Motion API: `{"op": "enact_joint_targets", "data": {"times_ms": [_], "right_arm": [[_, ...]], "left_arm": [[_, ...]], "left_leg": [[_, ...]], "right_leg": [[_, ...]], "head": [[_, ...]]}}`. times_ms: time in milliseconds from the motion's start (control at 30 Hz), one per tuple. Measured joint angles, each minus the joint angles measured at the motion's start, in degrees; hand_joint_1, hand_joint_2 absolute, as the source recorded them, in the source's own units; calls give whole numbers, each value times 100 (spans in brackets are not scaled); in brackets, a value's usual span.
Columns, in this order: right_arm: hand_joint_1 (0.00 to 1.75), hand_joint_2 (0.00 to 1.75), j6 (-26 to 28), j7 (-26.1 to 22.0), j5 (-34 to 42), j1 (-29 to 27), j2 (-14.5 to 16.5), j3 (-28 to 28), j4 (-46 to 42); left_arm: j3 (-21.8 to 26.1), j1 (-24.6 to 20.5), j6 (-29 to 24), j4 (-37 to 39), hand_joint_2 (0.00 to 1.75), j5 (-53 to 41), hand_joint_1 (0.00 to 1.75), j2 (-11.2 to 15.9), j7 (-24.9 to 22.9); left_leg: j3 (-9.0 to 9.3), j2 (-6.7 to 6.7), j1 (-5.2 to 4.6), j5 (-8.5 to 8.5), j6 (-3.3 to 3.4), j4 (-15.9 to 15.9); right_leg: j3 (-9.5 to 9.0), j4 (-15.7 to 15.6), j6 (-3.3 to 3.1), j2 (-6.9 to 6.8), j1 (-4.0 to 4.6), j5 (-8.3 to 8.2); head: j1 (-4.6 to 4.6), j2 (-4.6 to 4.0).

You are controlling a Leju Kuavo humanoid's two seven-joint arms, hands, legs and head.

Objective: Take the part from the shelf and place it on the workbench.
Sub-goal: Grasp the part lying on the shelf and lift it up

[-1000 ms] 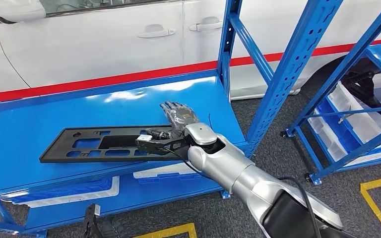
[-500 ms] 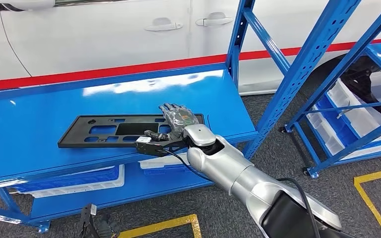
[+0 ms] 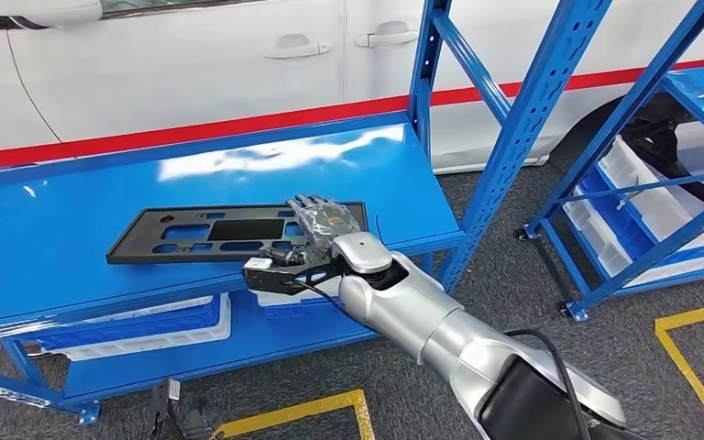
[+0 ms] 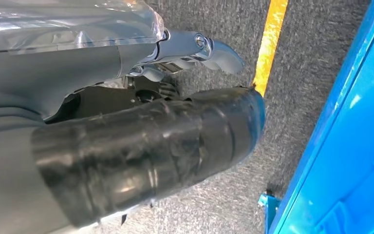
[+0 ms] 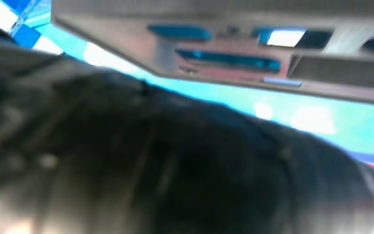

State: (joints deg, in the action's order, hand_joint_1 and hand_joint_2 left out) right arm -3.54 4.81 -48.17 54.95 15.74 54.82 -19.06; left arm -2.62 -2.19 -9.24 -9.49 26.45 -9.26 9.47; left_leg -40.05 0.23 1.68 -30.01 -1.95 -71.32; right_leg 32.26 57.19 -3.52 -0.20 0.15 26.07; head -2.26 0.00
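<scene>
The part (image 3: 192,231) is a long flat black plate with several cut-outs, lying on the blue shelf top (image 3: 64,211). My right hand (image 3: 321,225) holds its right end, with fingers laid over the top and the thumb along its front edge. In the right wrist view the part (image 5: 233,44) shows blurred and grey close above the dark hand, over the blue surface. My left hand (image 4: 195,48) hangs beside the floor with nothing in it.
A white car (image 3: 192,73) stands right behind the shelf. Blue uprights (image 3: 522,137) rise at the shelf's right end. White and blue bins (image 3: 128,335) sit on the lower level. A second rack (image 3: 660,202) with bins stands at the right, and yellow floor lines (image 3: 697,367) lie near.
The camera has shifted. The part still lies flat on the shelf top. My right hand stays on its right end.
</scene>
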Motion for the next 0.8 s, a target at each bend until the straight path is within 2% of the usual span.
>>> {"op": "enact_joint_targets", "data": {"times_ms": [67,100,133,233,300,333,400,433,467,500,533,600,633,667,733,800], "right_arm": [[0,0,-25,-4,0,-2,11,0,0],[0,0,-39,-7,0,-5,18,0,0],[0,0,-51,-9,0,-9,21,0,0],[0,0,-62,-10,0,-20,25,0,1],[0,0,-62,-9,0,-17,22,0,2],[0,0,-62,-9,0,-17,22,0,2],[0,0,-62,-9,0,-30,21,0,2],[0,0,-62,-9,0,-43,21,0,2],[0,0,-62,-9,0,-57,20,0,2],[0,0,-62,-9,0,-66,20,0,2],[0,0,-61,-9,0,-64,21,0,2],[0,0,-60,-9,0,-37,22,0,1],[0,0,-60,-9,0,-19,23,0,1],[0,0,-60,-9,0,-8,23,0,1],[0,0,-60,-10,0,-1,23,0,1],[0,0,-66,-14,1,0,28,0,0]], "left_arm": [[-1,-7,5,0,0,1,0,7,2],[-1,-9,10,0,0,1,0,6,5],[-1,-10,15,0,0,3,0,5,6],[0,-4,21,1,0,14,0,7,7],[1,-6,22,0,0,15,0,7,7],[2,-8,22,0,0,15,0,7,7],[2,-5,22,0,0,15,0,8,8],[2,-1,22,0,0,15,0,9,8],[2,3,22,0,0,15,0,9,8],[2,5,22,0,0,15,0,9,8],[2,6,22,0,0,16,0,9,8],[5,4,23,0,0,16,0,-13,9],[8,-1,25,0,0,16,0,-26,10],[11,-6,26,1,0,16,0,-39,9],[15,-5,27,1,0,22,0,-59,7],[15,6,26,1,0,30,0,-67,10]], "left_leg": [[405,2,26,266,-70,719],[531,-10,22,328,-64,950],[581,-23,19,320,-41,1056],[523,-46,11,319,98,1037],[494,-41,11,347,188,1046],[476,-36,11,362,230,1053],[424,-31,-11,390,286,1053],[399,-30,-28,404,304,1053],[379,-29,-49,416,320,1053],[369,-30,-73,427,333,1053],[370,-33,-102,436,343,1054],[375,-32,-123,457,346,1067],[369,-30,-113,475,331,1077],[358,-24,-87,496,305,1091],[355,-9,-64,544,236,1146],[345,-3,-77,505,185,1119]], "right_leg": [[88,141,92,11,-42,58],[131,211,135,20,-44,83],[171,273,170,31,-35,97],[243,358,227,54,-22,92],[335,554,276,47,-43,243],[447,808,302,41,-51,407],[793,1557,333,34,-51,783],[934,1856,327,33,-47,885],[992,1992,305,34,-37,892],[931,1895,260,34,-18,788],[757,1586,186,36,15,603],[331,787,-27,27,110,280],[196,504,-115,19,157,196],[142,359,-177,14,199,172],[117,230,-232,16,232,110],[37,33,-231,9,185,-10]], "head": [[-4,0],[-5,0],[-5,0],[-3,0],[-2,0],[0,0],[0,0],[0,0],[0,0],[0,0],[1,0],[-21,0],[-30,0],[-38,0],[-31,0],[-31,0]]}}
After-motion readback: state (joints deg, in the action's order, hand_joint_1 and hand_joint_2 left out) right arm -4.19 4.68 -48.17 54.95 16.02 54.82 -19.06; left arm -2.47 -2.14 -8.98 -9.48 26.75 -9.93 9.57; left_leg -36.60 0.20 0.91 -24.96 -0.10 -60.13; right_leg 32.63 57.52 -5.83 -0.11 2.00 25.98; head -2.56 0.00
